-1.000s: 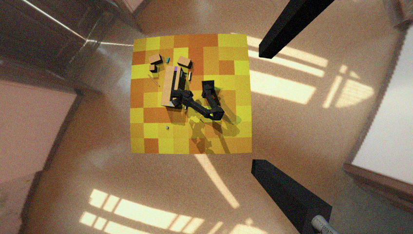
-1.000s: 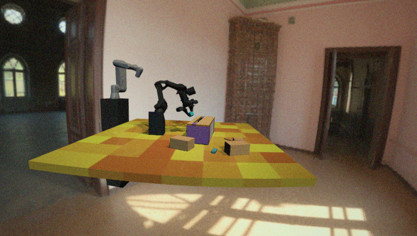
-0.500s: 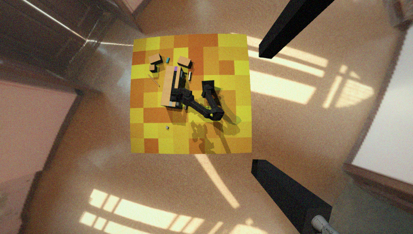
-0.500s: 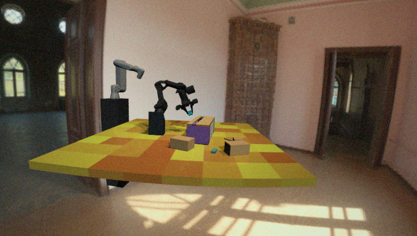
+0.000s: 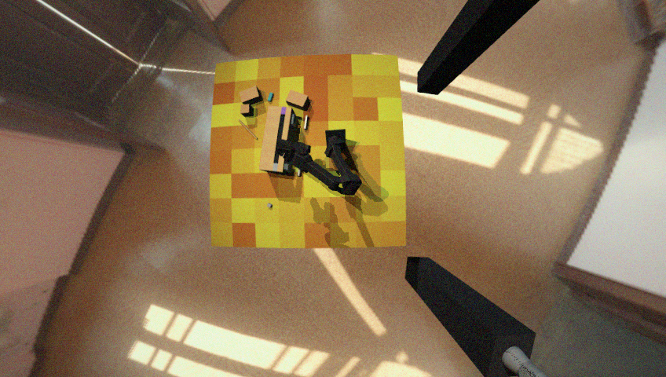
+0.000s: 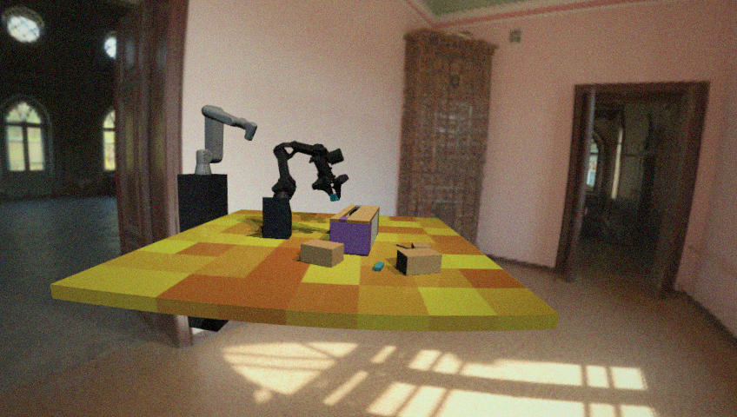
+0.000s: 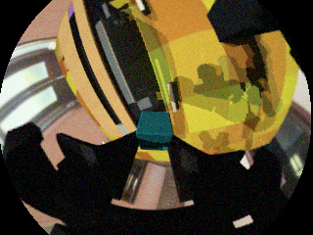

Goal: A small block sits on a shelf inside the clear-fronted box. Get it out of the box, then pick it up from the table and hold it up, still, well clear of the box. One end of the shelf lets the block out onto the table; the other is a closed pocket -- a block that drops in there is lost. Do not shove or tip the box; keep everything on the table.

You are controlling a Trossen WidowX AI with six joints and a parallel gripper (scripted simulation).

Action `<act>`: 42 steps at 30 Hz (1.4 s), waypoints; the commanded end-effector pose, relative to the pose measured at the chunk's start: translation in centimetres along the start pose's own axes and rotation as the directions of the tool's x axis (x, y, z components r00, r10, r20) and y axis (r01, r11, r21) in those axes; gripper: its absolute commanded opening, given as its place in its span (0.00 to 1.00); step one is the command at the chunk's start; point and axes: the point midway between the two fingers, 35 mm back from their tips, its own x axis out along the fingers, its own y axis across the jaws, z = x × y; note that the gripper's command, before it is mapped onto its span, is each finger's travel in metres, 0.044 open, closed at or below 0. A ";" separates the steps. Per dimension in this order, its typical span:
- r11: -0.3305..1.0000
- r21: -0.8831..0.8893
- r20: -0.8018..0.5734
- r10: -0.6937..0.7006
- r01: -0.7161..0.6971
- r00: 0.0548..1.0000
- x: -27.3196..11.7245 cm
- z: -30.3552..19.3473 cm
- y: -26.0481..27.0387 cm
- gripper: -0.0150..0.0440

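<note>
Teal block (image 6: 335, 197) (image 7: 155, 127) pinched in the gripper (image 6: 335, 192) (image 7: 155, 133), visible in exterior and wrist views, hidden from the top view.

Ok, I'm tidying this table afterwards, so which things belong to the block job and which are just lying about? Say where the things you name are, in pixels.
For the job:
- teal block in the gripper (image 6: 335, 197) (image 7: 155, 128)
- slotted box with a purple end (image 5: 269, 140) (image 6: 349, 238) (image 7: 82, 59)

Apparently just lying about:
- loose teal piece (image 5: 270, 96) (image 6: 378, 266)
- cardboard-brown blocks (image 5: 297, 99) (image 6: 322, 253)
- thin stick (image 5: 247, 129)
- small grey piece (image 5: 269, 205)
</note>
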 end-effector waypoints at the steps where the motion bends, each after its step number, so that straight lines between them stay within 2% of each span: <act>1: 0.983 0.185 -0.019 0.000 0.004 1.000 -0.4 -0.3 0.0 0.25; 9: 0.888 0.459 -0.044 0.002 0.019 0.999 -0.9 -0.5 0.0 0.25; 42: 0.885 0.465 -0.044 0.002 0.019 0.999 -0.9 -0.6 0.0 0.25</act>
